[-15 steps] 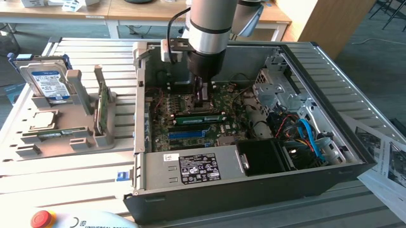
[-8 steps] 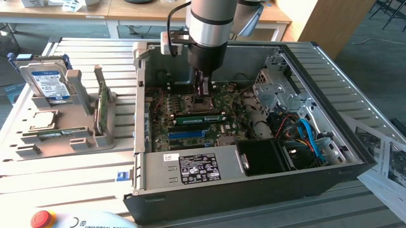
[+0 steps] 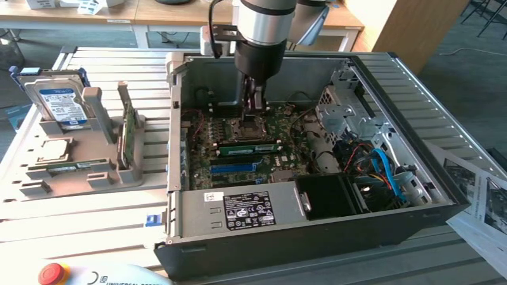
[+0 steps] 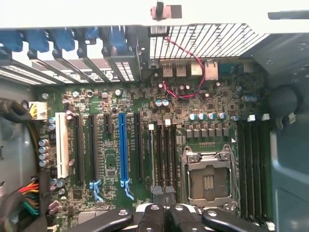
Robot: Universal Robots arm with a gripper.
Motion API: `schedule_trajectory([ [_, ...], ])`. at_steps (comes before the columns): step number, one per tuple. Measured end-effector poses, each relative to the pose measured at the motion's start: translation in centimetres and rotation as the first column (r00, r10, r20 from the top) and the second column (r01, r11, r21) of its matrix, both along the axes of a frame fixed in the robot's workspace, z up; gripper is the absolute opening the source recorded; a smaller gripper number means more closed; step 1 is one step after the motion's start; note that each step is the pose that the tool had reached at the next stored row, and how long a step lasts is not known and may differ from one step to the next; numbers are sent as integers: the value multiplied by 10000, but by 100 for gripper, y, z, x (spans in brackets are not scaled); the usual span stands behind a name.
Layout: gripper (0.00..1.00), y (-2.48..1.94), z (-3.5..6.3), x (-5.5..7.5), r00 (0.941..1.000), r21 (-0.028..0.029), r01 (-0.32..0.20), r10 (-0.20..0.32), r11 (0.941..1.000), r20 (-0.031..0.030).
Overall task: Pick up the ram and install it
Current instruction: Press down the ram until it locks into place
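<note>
One subject: the seating of a memory stick in an open desktop machine, shown from outside and from the wrist.
Gripper: the gripper (image 3: 255, 102) hangs inside the computer case (image 3: 317, 240), upper centre of the exterior frame. Its jaws are pressed together, and we see nothing pinched between them. In the wrist view the gripper (image 4: 164, 212) sits at the lower centre edge.
Ram: we take the ram (image 3: 249, 148) to be the narrow green stick standing in a slot on the motherboard (image 4: 111, 159). It lies at the centre of the exterior frame, just below the processor socket (image 3: 241, 126) and above the blue slot (image 3: 237, 168).
Gripper to ram: apart. The gripper appears to be raised above the board, not resting on the stick.
Tray: the grey tray (image 3: 47, 185) occupies the left of the exterior frame. It holds the hard drive (image 3: 59, 104), an upright green card (image 3: 123, 139) and a thin green strip (image 3: 75, 165) that we cannot identify.
Step in hand, our judgement: seating or checking the stick.
Doing it well: we would keep the closed tips square over the stick's top edge and push straight down. Both ends should be pressed evenly so the end clips latch. Sideways load would flex the board.
Seating: we cannot tell whether the clips have closed.
</note>
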State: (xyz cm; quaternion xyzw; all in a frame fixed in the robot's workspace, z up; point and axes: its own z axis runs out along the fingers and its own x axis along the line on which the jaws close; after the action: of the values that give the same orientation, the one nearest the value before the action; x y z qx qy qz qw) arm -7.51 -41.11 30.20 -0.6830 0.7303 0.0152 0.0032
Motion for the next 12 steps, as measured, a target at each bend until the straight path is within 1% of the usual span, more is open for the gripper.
schedule_trajectory([
  [6,11,0,137,0,10000,-17,0,0,10000,-56],
  [12,11,0,274,1,10000,-43,0,-1,10000,-98],
])
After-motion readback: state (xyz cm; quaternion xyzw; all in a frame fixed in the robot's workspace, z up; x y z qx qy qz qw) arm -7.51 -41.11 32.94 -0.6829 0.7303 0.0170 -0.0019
